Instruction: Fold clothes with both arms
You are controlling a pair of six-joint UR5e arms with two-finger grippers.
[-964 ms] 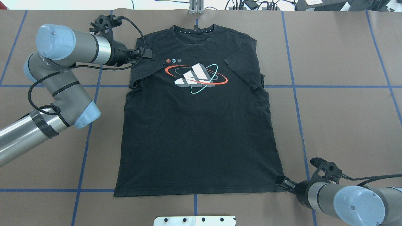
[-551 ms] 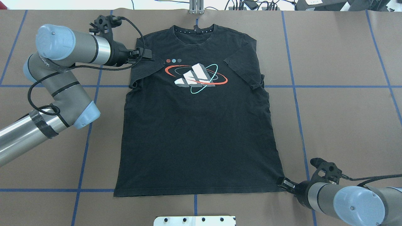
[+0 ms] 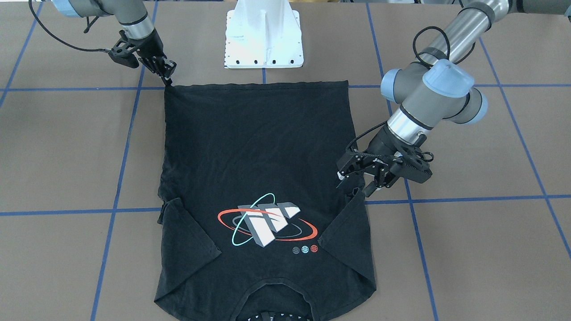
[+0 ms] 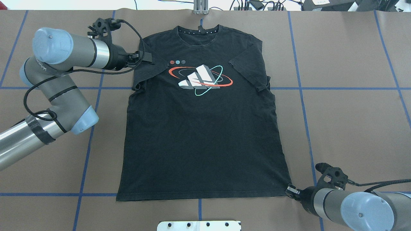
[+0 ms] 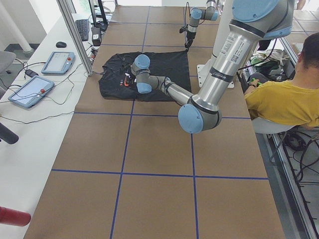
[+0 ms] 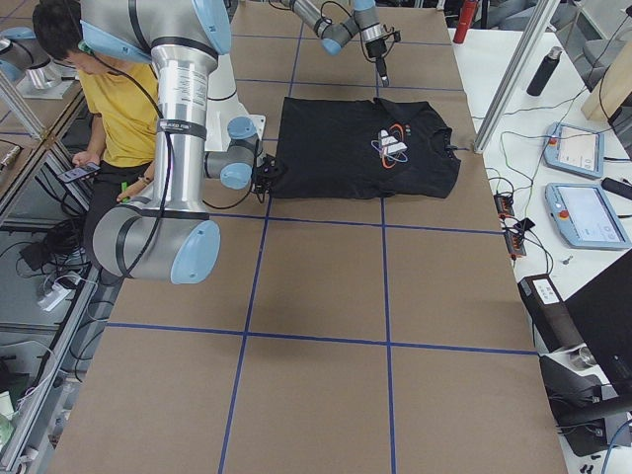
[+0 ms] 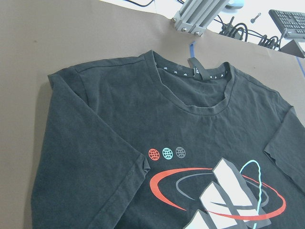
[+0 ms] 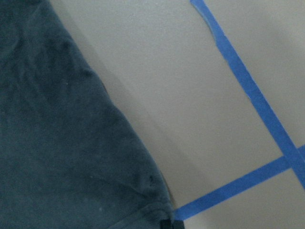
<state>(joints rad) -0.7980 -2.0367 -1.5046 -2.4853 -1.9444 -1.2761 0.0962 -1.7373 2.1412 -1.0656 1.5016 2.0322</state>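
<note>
Shirt (image 4: 202, 134) flat on table (image 4: 353, 112), sleeves tucked inward. Left gripper (image 3: 354, 183), jaws apart and empty, backs slightly off the sleeve (image 4: 144, 72). Right gripper (image 4: 290, 189) shifts at the hem corner (image 4: 282, 191), its jaws closed. Left grasp judged pending.

I have the T-shirt (image 4: 202, 134) lying flat on the table (image 4: 353, 128), collar (image 4: 196, 33) far. The left gripper (image 4: 145, 57) is by its left-side sleeve, and the right gripper (image 4: 290, 190) is at the near right hem corner.
</note>
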